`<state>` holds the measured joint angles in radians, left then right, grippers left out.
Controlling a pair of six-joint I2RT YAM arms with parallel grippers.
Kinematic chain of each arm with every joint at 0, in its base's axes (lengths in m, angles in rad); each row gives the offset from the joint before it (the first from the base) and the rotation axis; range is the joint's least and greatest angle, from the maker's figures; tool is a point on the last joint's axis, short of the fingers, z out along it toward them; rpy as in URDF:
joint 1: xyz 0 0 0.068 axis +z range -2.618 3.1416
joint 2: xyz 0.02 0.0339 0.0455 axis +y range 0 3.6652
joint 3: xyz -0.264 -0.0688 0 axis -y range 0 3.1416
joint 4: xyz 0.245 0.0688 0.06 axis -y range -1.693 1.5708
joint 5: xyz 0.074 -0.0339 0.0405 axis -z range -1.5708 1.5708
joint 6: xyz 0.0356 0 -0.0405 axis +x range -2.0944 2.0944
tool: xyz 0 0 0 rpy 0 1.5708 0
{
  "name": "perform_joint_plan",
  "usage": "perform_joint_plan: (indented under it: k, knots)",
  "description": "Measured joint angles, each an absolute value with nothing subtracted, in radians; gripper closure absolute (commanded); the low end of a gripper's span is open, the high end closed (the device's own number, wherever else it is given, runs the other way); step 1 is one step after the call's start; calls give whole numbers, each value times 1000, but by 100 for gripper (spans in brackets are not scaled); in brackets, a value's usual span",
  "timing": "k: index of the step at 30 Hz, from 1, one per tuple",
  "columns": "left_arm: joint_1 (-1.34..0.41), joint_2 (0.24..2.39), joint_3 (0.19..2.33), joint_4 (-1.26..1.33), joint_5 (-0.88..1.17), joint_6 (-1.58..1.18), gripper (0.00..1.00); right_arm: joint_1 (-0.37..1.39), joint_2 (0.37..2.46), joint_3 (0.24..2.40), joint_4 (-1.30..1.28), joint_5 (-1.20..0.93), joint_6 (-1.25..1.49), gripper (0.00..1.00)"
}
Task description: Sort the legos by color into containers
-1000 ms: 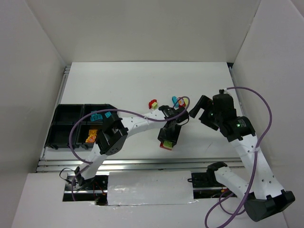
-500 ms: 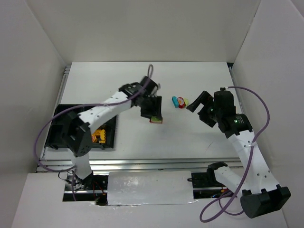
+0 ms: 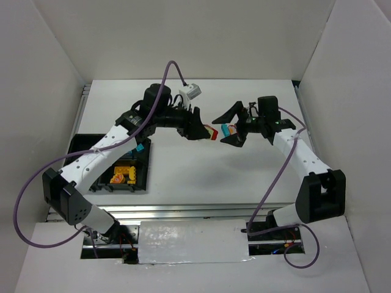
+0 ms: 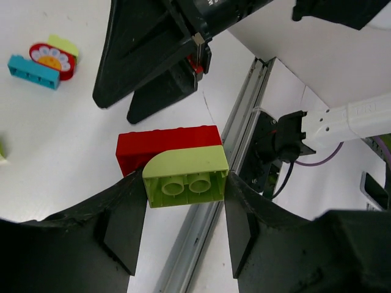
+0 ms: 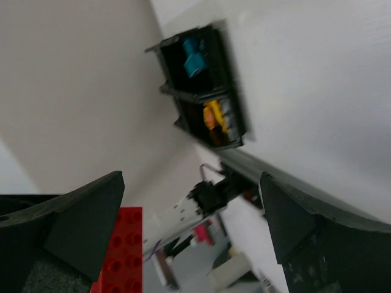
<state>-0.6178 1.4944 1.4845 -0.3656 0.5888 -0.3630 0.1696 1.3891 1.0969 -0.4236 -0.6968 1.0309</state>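
Observation:
My left gripper point(image 3: 206, 130) point(image 4: 186, 204) is shut on a lime green lego point(image 4: 186, 177) stuck to a red lego point(image 4: 165, 143) point(image 3: 212, 132), held above the middle of the table. Facing it from the right, my right gripper point(image 3: 225, 127) point(image 5: 192, 226) stands open; the red lego point(image 5: 119, 256) lies just by one of its fingers point(image 5: 85, 213) without being pinched. On the table below lie a cyan lego point(image 4: 33, 71) point(image 3: 226, 129) and a red round piece with a yellow centre point(image 4: 52, 59) beside a green piece point(image 4: 64, 44). The black tray of containers point(image 3: 146, 177) point(image 5: 235, 116) holds orange legos point(image 3: 119, 175) point(image 5: 212, 116) and a cyan lego point(image 3: 139, 148) point(image 5: 194, 61).
White walls enclose the table on three sides. A metal rail point(image 3: 183, 210) point(image 4: 235, 116) runs along the near edge. Purple cables point(image 3: 171, 70) loop over both arms. The left arm point(image 3: 104, 152) crosses over the tray.
The left arm has swung from the near middle towards the back centre, carrying the red and green lego. The right gripper has moved left and turned its open jaws to face it.

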Motion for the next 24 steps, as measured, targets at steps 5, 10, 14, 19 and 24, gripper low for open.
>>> perform_joint_plan:
  k: [5,10,14,19,24]
  knots:
    - [-611,1497,1494,-319,609,-313,100,170,1409,1098,-284,-899,1179,0]
    - [-610,1546,1564,-305,624,-287,100,170,1407,1024,-11,-1013,1399,0]
    - [-610,1588,1598,-271,644,-294,100,172,1407,1011,121,-1054,1512,2]
    - [-609,1633,1616,-219,680,-323,100,172,1407,990,311,-1082,1636,15]
    - [-609,1643,1618,-215,690,-326,100,168,1418,899,545,-1092,1802,31]
